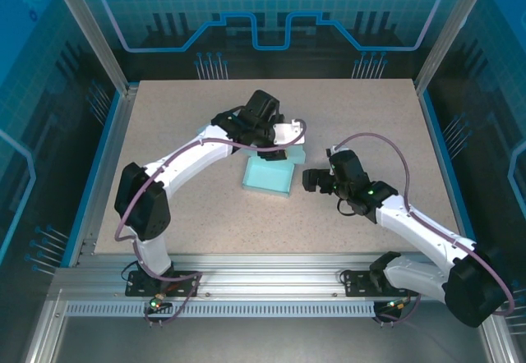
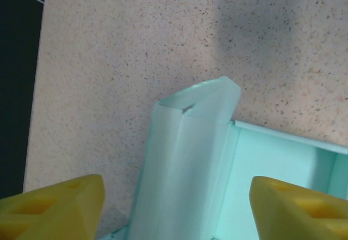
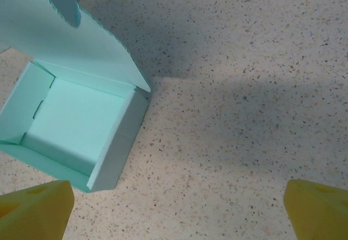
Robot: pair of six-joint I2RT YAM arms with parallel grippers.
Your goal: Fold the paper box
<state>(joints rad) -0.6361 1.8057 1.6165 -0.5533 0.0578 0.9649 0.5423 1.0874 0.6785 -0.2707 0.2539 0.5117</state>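
L end effector [image 2: 174,210], fingers apart, hangs over far wall of teal paper box [image 1: 267,178], upright flap [image 2: 196,101] between them; nearer arm, I reckon. R end effector [image 1: 314,180], also apart, hovers just right of box above counter [image 1: 181,108].

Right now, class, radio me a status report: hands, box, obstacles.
Left hand open over raised flap of paper box. Right hand open, empty, beside it. Box open-topped, unclosed. Nothing in the way.

You see a pale mint-green paper box [image 1: 267,176] on a beige table [image 1: 189,215] speckled with dark flecks. The arms [image 1: 189,162] are white with black joints, their fingers [image 2: 54,204] bright yellow, their cables [image 1: 386,139] dull purple.
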